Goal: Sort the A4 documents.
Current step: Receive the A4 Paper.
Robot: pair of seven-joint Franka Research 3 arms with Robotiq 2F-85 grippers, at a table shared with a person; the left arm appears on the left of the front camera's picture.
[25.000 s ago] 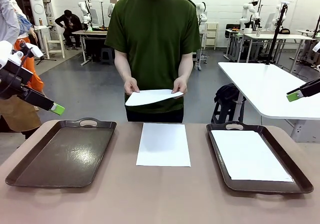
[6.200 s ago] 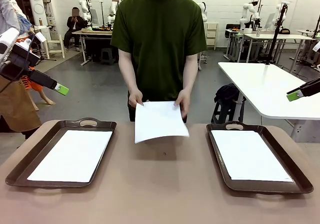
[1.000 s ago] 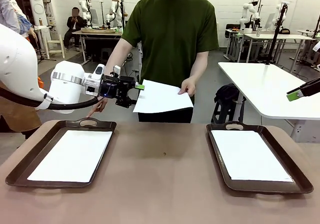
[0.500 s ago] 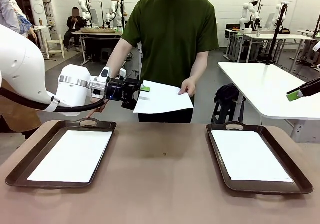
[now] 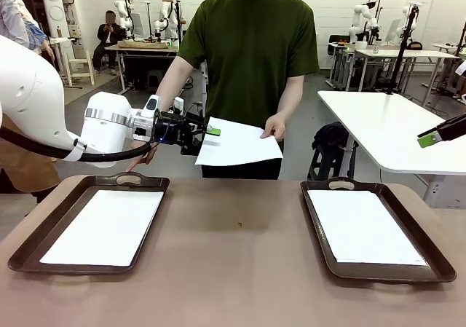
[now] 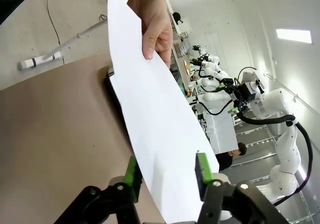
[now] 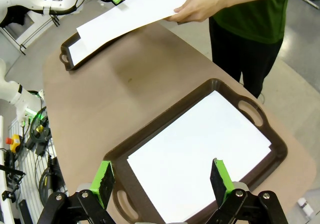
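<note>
Brown bench (image 5: 233, 269): dark tray (image 5: 44, 232) at 9 o'clock, dark tray (image 5: 437, 261) at 3 o'clock, one A4 sheet in each. Third A4 document (image 5: 240, 143) held in air at 12 o'clock by person's hand (image 5: 274, 128). Left tool (image 5: 207, 132) at sheet's near-left edge, pads either side of paper; whether fully clamped, cannot tell. Right tool (image 7: 161, 179) hangs over 3 o'clock tray, jaws apart. Paper light, thin, floppy, likely slippery: take hold at edge, well in from corner; expect sag.

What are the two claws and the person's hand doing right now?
Left gripper: closing around the held-out sheet.
Right gripper: open, empty.
Person's hand: holding that sheet.
</note>
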